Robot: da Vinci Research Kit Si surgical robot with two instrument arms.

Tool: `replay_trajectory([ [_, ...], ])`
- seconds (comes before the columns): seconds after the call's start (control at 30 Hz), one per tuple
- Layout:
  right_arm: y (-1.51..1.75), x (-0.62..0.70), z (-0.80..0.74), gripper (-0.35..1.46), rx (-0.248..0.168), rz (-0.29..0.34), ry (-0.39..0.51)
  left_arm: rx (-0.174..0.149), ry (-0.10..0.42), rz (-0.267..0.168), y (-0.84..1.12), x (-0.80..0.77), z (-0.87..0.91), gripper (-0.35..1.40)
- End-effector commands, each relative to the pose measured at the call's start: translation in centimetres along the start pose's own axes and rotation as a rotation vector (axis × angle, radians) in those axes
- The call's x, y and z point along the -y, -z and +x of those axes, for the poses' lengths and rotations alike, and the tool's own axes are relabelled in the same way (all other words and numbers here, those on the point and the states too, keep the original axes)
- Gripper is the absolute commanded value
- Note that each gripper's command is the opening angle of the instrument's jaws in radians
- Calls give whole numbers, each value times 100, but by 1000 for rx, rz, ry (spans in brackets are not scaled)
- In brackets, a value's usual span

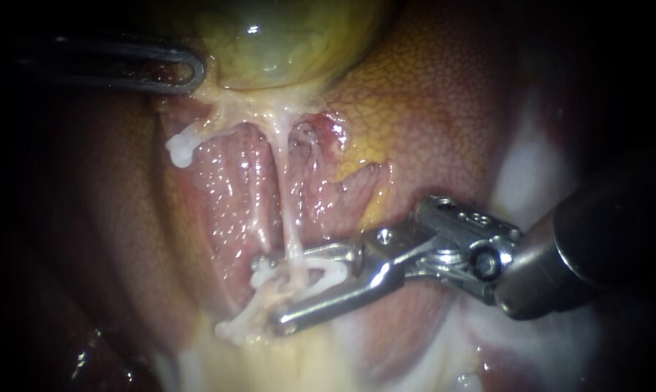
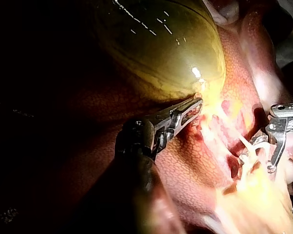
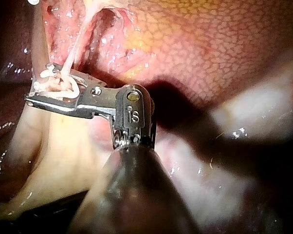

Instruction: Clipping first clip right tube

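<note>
The greenish gallbladder lies at the top of the endoscope view. From its neck the pale right tube runs down across the red bed. My right instrument comes in from the right. Its jaws stand apart around the tube's lower end and hold a white clip between them. The right wrist view shows the same jaws with the clip around the tube. My left instrument is shut on the gallbladder's lower edge.
A short white stump ends left of the tube. Mottled liver lies right of the bed. Pale fatty tissue spreads below the jaws. My right instrument's jaws also show beyond my left one in the left wrist view.
</note>
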Motion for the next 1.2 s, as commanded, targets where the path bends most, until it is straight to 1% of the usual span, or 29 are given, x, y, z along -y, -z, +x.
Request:
replay_trajectory([
  [0.03,0,0,3,30,-2,-4,-1,0,0,0,0,0,0,-35],
  [0.27,0,-7,9,17,-21,-30,-12,0,0,0,0,0,0,-35],
  [0.37,2,-10,10,5,-21,-35,-23,0,0,0,0,0,0,-35],
  [0.43,3,-12,10,-6,-24,-43,-30,0,0,0,1,0,0,-35],
  [0.5,5,-14,10,-34,-19,-47,-59,0,0,0,1,0,0,-35],
  [0.57,7,-16,8,-35,-10,-49,-92,0,0,0,1,0,0,-35],
  [0.7,7,-18,8,-35,-12,-51,-92,0,0,0,1,0,0,-35],
  [1.2,7,-18,5,-35,-10,-50,-90,0,0,0,1,0,0,-35],
])
